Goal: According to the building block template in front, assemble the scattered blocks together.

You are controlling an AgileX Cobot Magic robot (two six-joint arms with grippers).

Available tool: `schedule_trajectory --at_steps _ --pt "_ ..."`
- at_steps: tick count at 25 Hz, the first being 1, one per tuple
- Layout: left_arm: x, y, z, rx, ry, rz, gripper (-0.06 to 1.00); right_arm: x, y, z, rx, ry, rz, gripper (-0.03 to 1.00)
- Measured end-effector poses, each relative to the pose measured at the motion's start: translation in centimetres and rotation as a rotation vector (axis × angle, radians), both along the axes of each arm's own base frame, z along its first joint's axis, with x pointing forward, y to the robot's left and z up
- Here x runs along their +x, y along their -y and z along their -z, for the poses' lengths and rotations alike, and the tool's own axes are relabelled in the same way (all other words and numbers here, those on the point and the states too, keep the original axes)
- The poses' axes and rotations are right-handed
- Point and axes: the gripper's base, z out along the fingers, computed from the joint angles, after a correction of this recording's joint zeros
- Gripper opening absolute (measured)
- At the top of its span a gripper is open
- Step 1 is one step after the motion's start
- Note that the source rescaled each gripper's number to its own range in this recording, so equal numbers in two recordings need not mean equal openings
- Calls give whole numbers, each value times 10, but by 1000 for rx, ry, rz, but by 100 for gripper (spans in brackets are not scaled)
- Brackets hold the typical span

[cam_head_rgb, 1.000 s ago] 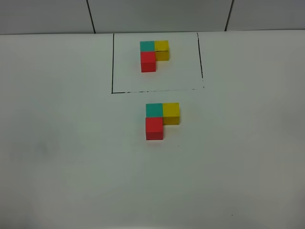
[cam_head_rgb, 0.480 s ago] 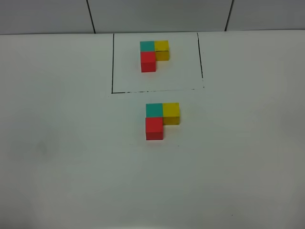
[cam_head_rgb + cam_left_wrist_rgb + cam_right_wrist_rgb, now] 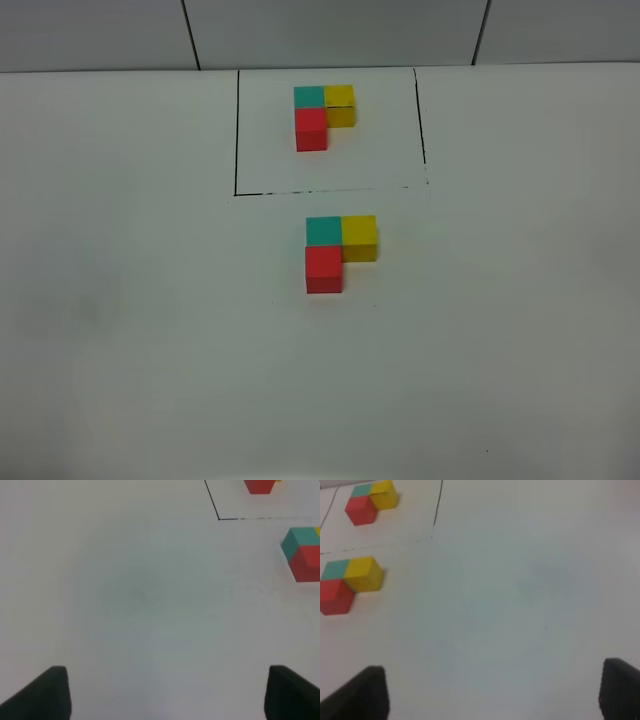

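On a white table, the scattered blocks sit joined in an L just in front of the building block template, matching it, while the left gripper and right gripper hover wide open and empty well away, so any return sweep risks nudging cubes apart.

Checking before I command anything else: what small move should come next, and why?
Probably none beyond keeping both arms back. The scattered blocks already sit joined in an L, teal at the corner, yellow beside it, red in front, matching the building block template. The left gripper and right gripper are open and empty over bare table.
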Motion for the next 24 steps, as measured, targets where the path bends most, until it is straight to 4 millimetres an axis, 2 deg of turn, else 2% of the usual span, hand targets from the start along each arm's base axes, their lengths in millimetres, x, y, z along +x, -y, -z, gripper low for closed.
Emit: schedule_trajectory --at_steps 24 --pt "0 0 0 1 0 1 75 0 0 0 2 0 1 75"
